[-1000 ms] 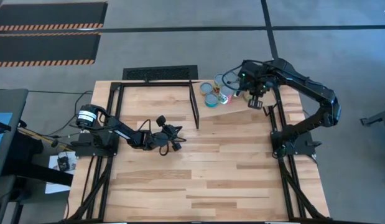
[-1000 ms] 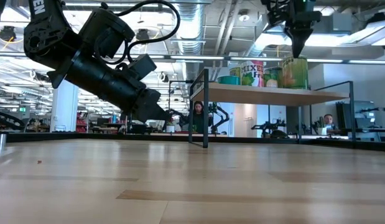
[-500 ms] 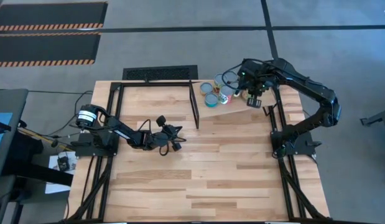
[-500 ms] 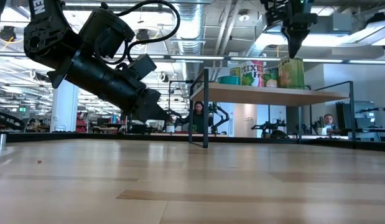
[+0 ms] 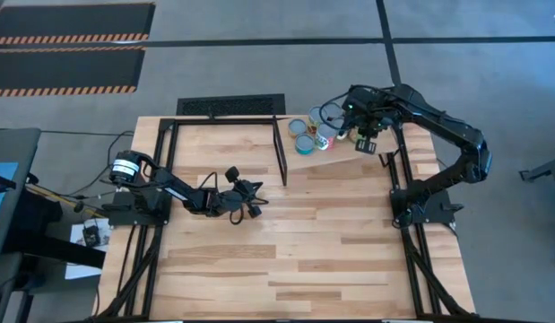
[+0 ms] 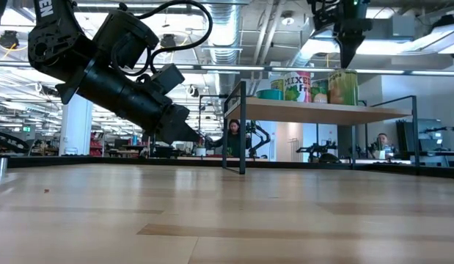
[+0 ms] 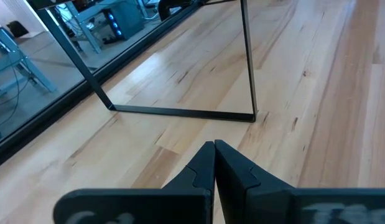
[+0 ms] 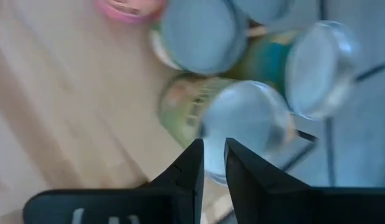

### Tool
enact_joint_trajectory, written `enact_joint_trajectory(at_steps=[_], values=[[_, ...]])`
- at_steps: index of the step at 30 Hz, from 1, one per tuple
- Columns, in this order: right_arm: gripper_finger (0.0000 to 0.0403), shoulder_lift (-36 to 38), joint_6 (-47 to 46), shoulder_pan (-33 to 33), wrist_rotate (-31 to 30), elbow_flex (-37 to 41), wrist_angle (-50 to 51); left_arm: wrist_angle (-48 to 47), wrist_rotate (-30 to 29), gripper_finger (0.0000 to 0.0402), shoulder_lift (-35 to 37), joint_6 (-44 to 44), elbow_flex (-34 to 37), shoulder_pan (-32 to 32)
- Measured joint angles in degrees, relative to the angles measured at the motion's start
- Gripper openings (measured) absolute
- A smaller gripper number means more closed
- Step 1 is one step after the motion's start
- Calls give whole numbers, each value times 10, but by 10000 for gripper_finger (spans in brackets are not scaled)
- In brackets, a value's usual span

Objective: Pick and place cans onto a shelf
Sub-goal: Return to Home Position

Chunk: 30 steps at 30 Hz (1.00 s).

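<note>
The cans (image 5: 313, 135) stand clustered on the shelf (image 5: 335, 152). The right end effector (image 6: 351, 59) hovers just above the green can (image 6: 344, 86), fingers slightly parted, gripping nothing. The left end effector (image 5: 254, 199) rests clenched over the counter (image 5: 304, 251). Cans look rigid, smooth, moderately heavy; grip across the sides.

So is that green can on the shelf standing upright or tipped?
Upright: the green can stands level on the shelf, flat top upward.
</note>
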State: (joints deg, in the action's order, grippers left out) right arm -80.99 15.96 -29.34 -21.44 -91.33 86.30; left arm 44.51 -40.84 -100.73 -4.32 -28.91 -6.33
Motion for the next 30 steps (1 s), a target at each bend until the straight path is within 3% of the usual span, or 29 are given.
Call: enact_joint_trajectory(at_steps=[3,7,9,14,22,30], values=[[85,5,0,0,-41,1,-5,0,0,0,0,0,0,0],[71,33,-4,13,-46,1,-46,-3,0,0,0,0,0,0],[60,53,-9,23,-24,1,-83,-3,0,0,0,3,0,0],[12,124,-8,55,106,43,-214,-6,6,0,0,5,0,0],[14,247,-12,139,176,278,-509,-6,41,0,0,8,0,1],[12,291,-31,229,196,530,-864,5,99,0,0,21,0,0]])
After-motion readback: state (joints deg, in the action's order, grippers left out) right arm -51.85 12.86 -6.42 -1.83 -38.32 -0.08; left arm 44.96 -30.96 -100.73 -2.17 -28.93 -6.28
